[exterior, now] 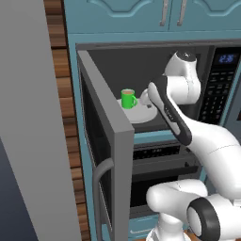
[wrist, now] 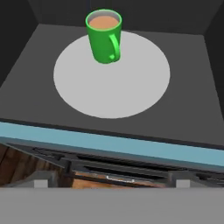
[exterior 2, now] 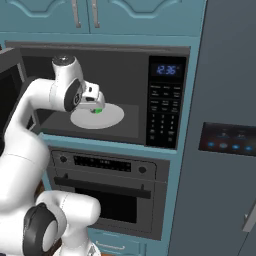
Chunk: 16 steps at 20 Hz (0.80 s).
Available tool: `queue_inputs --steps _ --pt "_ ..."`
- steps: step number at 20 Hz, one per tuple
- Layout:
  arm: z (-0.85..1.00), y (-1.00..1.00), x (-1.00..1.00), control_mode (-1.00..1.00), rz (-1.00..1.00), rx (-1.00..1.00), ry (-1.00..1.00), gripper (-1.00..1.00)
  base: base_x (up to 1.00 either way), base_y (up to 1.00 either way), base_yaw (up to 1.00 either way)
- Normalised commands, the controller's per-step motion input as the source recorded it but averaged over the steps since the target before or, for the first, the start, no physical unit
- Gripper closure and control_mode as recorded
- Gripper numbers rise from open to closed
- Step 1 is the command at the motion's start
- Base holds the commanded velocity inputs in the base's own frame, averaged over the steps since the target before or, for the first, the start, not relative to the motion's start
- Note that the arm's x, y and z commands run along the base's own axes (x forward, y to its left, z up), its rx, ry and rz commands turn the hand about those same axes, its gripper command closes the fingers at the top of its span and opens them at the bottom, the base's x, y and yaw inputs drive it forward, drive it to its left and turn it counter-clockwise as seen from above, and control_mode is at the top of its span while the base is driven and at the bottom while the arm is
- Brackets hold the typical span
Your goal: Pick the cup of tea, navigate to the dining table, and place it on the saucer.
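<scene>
the small bright green mug with a side handle (wrist: 104, 37) stands upright on the round pale grey turntable plate (wrist: 131, 94) inside the open dark-walled microwave cavity (exterior: 141, 63), toward the plate's far edge and a little left of its centre as the hand view frames it. its handle faces the front opening. the white two-finger gripper (exterior 2: 95, 106) sits at the mouth of the cavity with its jaws spread wide and nothing between them; it is short of the mug and not touching it.

the likeliest trouble, as i judge it, is a spill. the mug holds brown tea that reaches near the rim, so a tilted lift or a knock from one finger could slop it over. the handle points at the approaching hand, so a finger may strike it and spin or push the mug toward the back wall instead of closing round the body. the cavity is low and tight, and the wrist or forearm could brush the roof, or the grey microwave door (exterior: 106, 141) that hangs open at the left side. a smooth round mug may also slip if it is pinched off centre.

the turntable plate carries only the mug. the mug carries only the tea.
</scene>
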Motion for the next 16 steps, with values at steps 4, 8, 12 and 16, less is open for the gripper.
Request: queue_inputs --steps 4,8,12,16 --pt "-0.05 0.15 0.66 -1.00 -0.03 0.00 -0.25 -1.00 0.00 0.00 0.00" --pt "0.00 0.14 0.59 -1.00 0.00 0.00 -0.04 -1.00 0.00 0.00 0.00" --pt "-0.04 0.00 0.51 -1.00 0.03 0.01 0.03 -1.00 0.00 0.00 0.00" --pt "-0.01 0.00 0.54 -1.00 0.09 0.00 0.13 -1.00 0.00 0.00 0.00"
